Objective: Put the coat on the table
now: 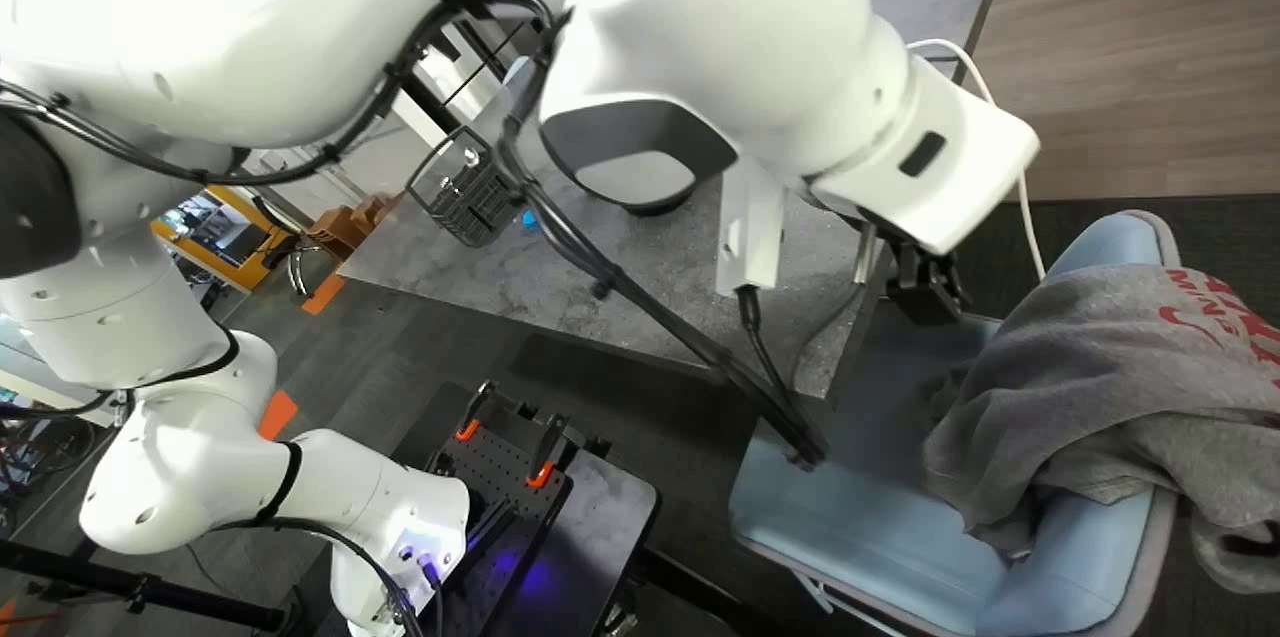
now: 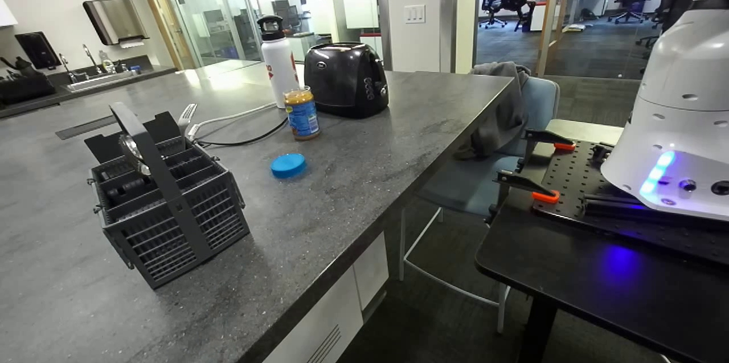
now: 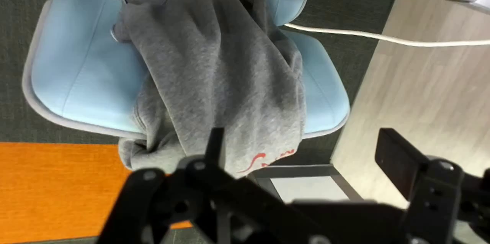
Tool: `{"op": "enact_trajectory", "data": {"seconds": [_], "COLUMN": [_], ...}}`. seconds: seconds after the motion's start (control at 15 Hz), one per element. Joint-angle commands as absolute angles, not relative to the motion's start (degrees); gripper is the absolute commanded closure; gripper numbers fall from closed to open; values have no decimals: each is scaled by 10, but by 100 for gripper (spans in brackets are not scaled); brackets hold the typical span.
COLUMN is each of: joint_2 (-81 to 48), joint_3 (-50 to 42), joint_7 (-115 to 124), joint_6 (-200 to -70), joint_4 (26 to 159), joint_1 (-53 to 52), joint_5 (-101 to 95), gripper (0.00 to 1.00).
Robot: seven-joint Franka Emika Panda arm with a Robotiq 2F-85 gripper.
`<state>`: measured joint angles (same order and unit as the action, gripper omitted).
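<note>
One cutlery basket (image 2: 171,199) is placed at the left of the counter (image 2: 353,172) in an exterior view, its handle raised, presumably for easy carrying. To its right a white bottle (image 2: 279,66) is stood upright and a blue lid (image 2: 288,166) is laid flat, apart from the jar (image 2: 302,115), which appears uncapped, perhaps so that its contents can be reached. A toaster (image 2: 344,81) is set beside them, probably for the same snack. Farther right, past the counter's edge, the coat (image 2: 508,112), a grey garment with red lettering, is draped over the back of a chair (image 2: 542,98), likely because a backrest serves as a hanger.

The claw (image 3: 302,136) is held above the chair, its jaws spread wide and nothing gripped, probably so that a thick fold can be admitted. In the wrist view most of the coat is seen ahead and to the left; only its right part is framed by the fingers (image 3: 402,159). No contact is made: in both exterior views the two are seen apart.
</note>
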<state>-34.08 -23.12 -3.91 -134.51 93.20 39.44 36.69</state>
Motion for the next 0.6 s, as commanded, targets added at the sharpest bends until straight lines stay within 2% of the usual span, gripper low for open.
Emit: {"op": "enact_trajectory", "data": {"seconds": [0.0,0.07,0.53], "joint_2": [-430,-390,-415], "joint_3": [-197,-181,-161], "joint_7": [27,-2,7], "joint_6": [-1337,-1351,-1356], "joint_4": [828,883,860], "joint_1": [441,446,464], "joint_5": [331,332,318], "gripper": [0,0,0]}}
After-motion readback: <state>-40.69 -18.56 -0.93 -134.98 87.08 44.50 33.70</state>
